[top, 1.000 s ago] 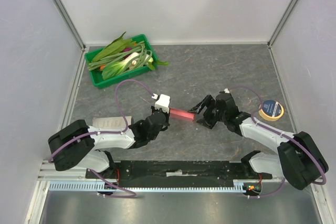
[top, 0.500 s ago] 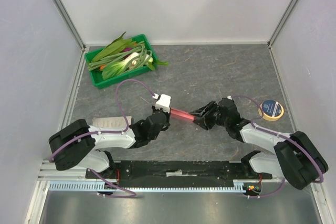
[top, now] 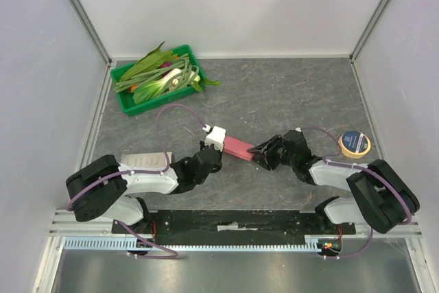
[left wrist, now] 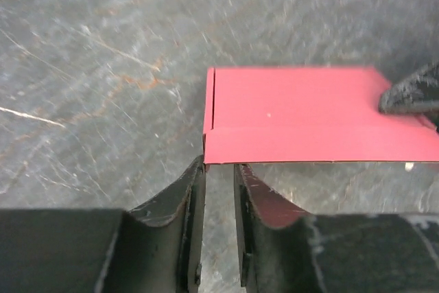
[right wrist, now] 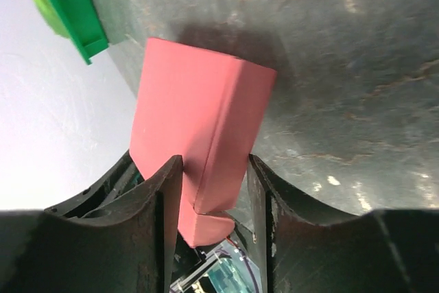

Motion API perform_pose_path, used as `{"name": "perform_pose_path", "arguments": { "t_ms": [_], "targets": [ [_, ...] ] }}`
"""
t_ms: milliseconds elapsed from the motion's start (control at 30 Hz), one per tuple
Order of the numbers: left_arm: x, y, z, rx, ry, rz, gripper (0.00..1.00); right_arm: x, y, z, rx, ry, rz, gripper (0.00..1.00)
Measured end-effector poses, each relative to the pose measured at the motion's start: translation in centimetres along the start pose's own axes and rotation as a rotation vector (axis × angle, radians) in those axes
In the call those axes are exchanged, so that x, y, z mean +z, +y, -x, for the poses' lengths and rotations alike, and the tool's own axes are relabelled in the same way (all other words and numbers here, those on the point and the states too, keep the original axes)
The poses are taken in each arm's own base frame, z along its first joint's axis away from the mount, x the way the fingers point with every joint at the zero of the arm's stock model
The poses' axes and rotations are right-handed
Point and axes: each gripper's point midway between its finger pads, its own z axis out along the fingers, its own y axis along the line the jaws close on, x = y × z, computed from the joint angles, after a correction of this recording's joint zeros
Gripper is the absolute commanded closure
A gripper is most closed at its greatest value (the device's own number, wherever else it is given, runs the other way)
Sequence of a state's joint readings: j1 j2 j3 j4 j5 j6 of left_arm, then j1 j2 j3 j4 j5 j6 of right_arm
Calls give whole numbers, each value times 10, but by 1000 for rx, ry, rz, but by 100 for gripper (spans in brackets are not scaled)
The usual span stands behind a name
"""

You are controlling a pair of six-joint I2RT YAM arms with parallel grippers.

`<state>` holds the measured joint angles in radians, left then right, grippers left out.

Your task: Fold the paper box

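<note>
The paper box [top: 238,147] sits between the two arms near the middle of the grey desk [top: 274,94], and it has turned since half a second ago. From above it then showed as a thin pink-red strip; now a broader face looks up. Over the same span the right arm [top: 343,173] has moved its forearm a little farther from the desk's front edge, while the left arm [top: 147,180] has hardly shifted. The green tray [top: 121,101] of leafy stalks at the far left corner, the white booklet [top: 140,160] by the left arm and the roll of tape [top: 355,143] beside the right arm lie where they lay. The box is smooth pink-red card with flat sides. The left wrist view shows a wide panel with a narrow strip along its near edge, set off by a crease, and a thin line close to its left end. The right wrist view shows two panels meeting at a sharp folded ridge. The right gripper [right wrist: 212,169] is clamped on the box's right end, with a finger on either side of the ridge. The left gripper [left wrist: 218,169] is at the box's left end with its fingers nearly together and only a narrow gap between them. The box's near left corner lies right at their tips, but whether they pinch it cannot be told. Nor can it be told whether the box touches the desk.
</note>
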<state>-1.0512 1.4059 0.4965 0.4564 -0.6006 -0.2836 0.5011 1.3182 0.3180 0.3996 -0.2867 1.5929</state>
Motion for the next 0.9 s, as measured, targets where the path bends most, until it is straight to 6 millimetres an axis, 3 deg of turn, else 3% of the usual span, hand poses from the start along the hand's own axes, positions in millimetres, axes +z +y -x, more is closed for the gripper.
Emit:
{"name": "perform_pose_path", "arguments": {
  "t_ms": [133, 200, 433, 667, 767, 800, 867, 900],
  "targets": [
    [-4, -3, -29, 55, 95, -40, 92, 5, -16, 2, 5, -3, -53, 63],
    [-4, -1, -37, 74, 123, -34, 95, 5, -18, 2, 0, -2, -57, 63],
    [0, 1, -50, 107, 167, -18, 96, 6, -19, 2, -25, 6, -60, 61],
    [0, -6, -54, 106, 174, -51, 90, 5, -16, 0, -24, 15, -50, 59],
    [-4, -5, -50, 92, 154, -56, 82, 5, -16, 0, -25, 18, -48, 58],
    [-5, -4, -47, 88, 147, -59, 70, 5, -16, 0, -26, 20, -48, 59],
    [-9, -3, -43, 78, 132, -64, 57, 4, -15, 0, -26, 21, -47, 59],
    [-13, -1, -40, 67, 120, -67, 42, 3, -14, 1, -24, 19, -43, 60]
  ]
}}
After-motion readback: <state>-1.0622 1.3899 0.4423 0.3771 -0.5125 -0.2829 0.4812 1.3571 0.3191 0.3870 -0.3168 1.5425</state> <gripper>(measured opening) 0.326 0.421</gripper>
